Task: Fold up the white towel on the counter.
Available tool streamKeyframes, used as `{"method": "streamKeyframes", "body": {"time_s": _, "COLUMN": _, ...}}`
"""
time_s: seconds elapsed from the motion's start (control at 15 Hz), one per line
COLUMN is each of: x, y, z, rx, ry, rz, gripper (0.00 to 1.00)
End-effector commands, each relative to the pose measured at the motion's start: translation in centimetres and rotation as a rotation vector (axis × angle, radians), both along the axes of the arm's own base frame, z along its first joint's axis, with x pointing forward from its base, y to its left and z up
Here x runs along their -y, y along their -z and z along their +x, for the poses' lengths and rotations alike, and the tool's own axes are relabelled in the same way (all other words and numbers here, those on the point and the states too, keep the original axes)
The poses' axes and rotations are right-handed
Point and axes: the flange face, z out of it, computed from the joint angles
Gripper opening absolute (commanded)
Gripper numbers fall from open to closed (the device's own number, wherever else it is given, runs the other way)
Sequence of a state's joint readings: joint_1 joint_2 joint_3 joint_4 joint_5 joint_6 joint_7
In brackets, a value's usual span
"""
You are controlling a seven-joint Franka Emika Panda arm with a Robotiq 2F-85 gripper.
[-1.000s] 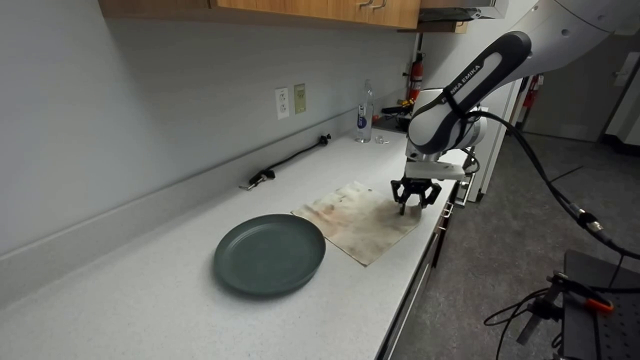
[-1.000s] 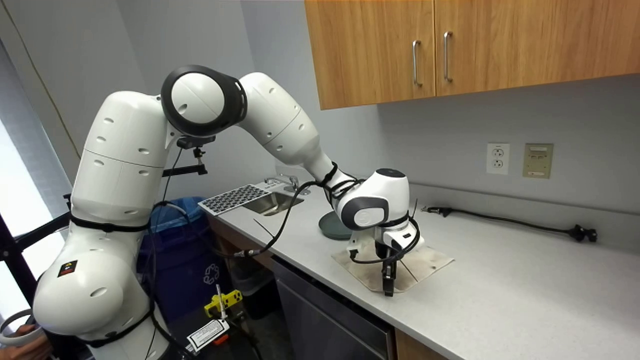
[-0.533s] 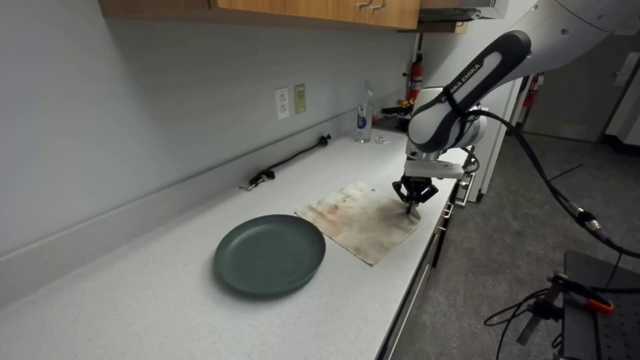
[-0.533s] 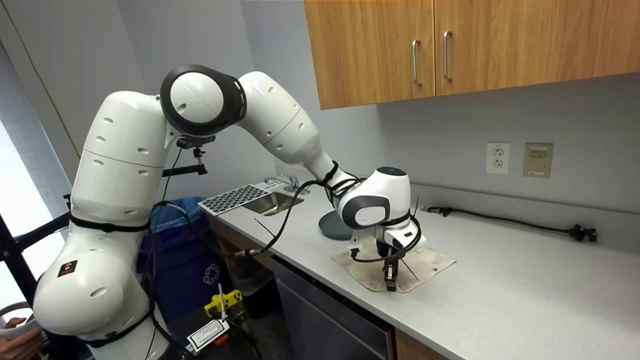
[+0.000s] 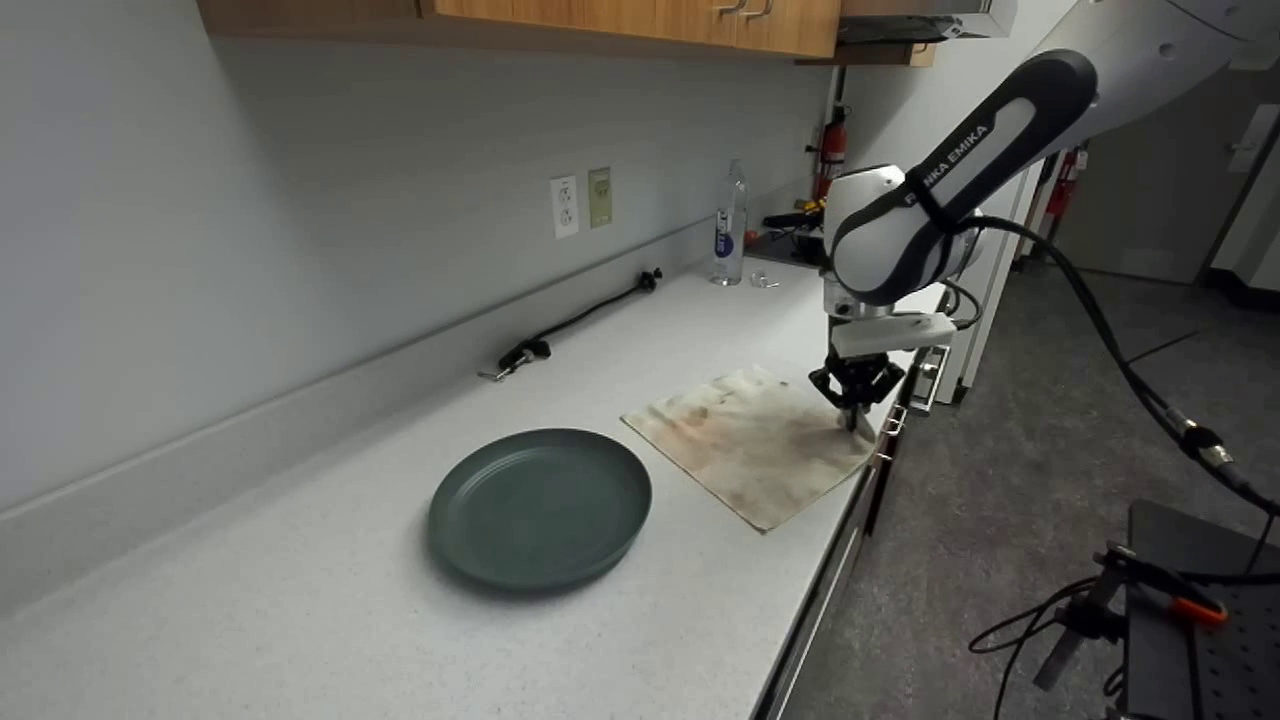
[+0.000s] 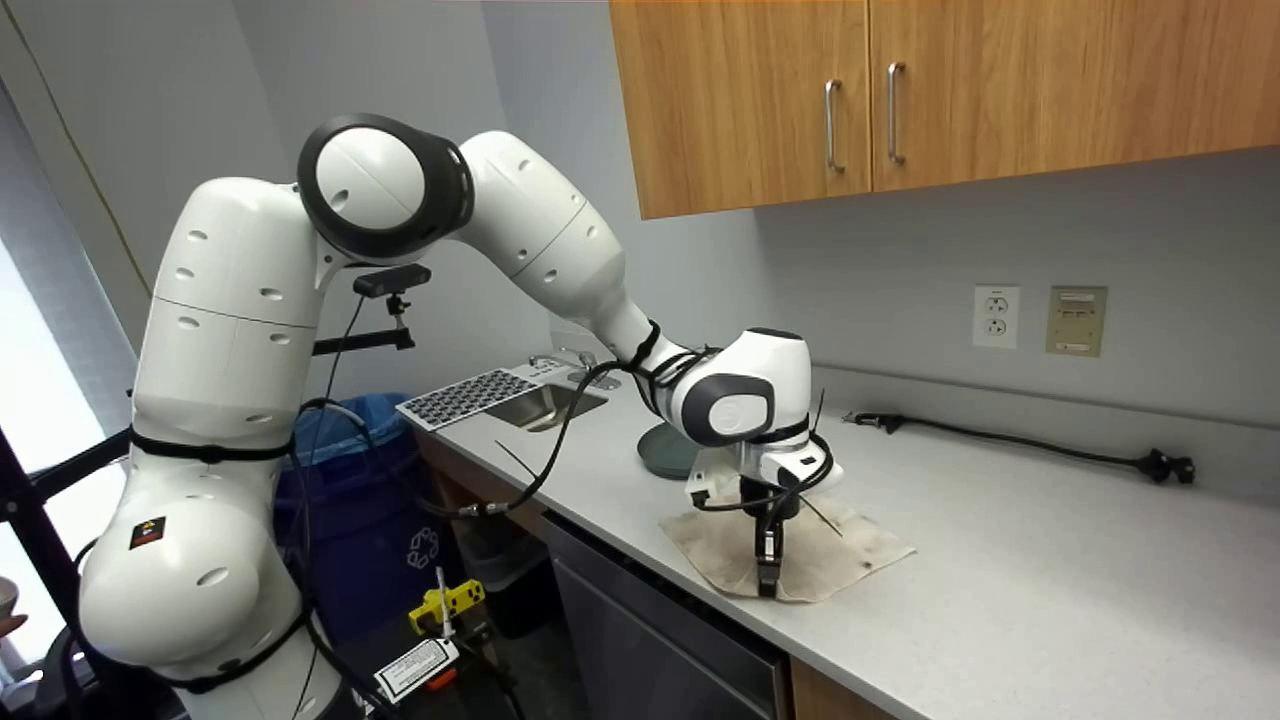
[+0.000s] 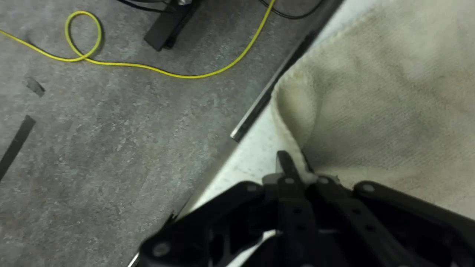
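The stained off-white towel [image 5: 750, 440] lies mostly flat on the light counter [image 5: 300, 610], beside the green plate. It also shows in an exterior view [image 6: 835, 555] and fills the right of the wrist view [image 7: 400, 111]. My gripper [image 5: 852, 422] points down at the towel's edge near the front of the counter. In the wrist view its fingers [image 7: 297, 163] are shut on that edge, which is pinched and slightly raised between them. The gripper also shows at the towel in an exterior view [image 6: 768, 580]. The pinched bit between the pads is partly hidden.
The green plate [image 5: 540, 510] sits beside the towel. A black cable with clamps [image 5: 590, 315] lies by the wall, and a clear bottle [image 5: 730, 230] stands farther along. The counter's front edge [image 7: 222, 163] is close to the gripper. A sink [image 6: 545, 405] is beyond the plate.
The gripper's fingers have closed on the towel's edge. The gripper has then moved toward the counter's front edge, and the towel has slid along with it, away from the plate.
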State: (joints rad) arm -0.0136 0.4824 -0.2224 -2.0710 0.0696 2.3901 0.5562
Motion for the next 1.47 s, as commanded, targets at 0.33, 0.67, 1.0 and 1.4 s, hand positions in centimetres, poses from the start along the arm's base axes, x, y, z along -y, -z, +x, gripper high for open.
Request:
{"method": "streamKeyframes", "body": {"time_s": 0.33, "x": -0.8, "y": -6.1, "z": -0.5, "rx": -0.142, "ry": -0.111, "rz": -0.112, "gripper": 0.01}}
{"method": "streamKeyframes", "body": {"time_s": 0.67, "x": -4.6, "y": -6.7, "z": 3.1, "rx": -0.109, "ry": -0.151, "rz": -0.106, "gripper": 0.01}}
{"method": "streamKeyframes", "body": {"time_s": 1.0, "x": -8.6, "y": -5.5, "z": 6.2, "rx": -0.053, "ry": -0.185, "rz": -0.119, "gripper": 0.01}}
{"method": "streamKeyframes", "body": {"time_s": 1.4, "x": -11.4, "y": -4.5, "z": 9.6, "rx": 0.045, "ry": -0.193, "rz": -0.154, "gripper": 0.01}}
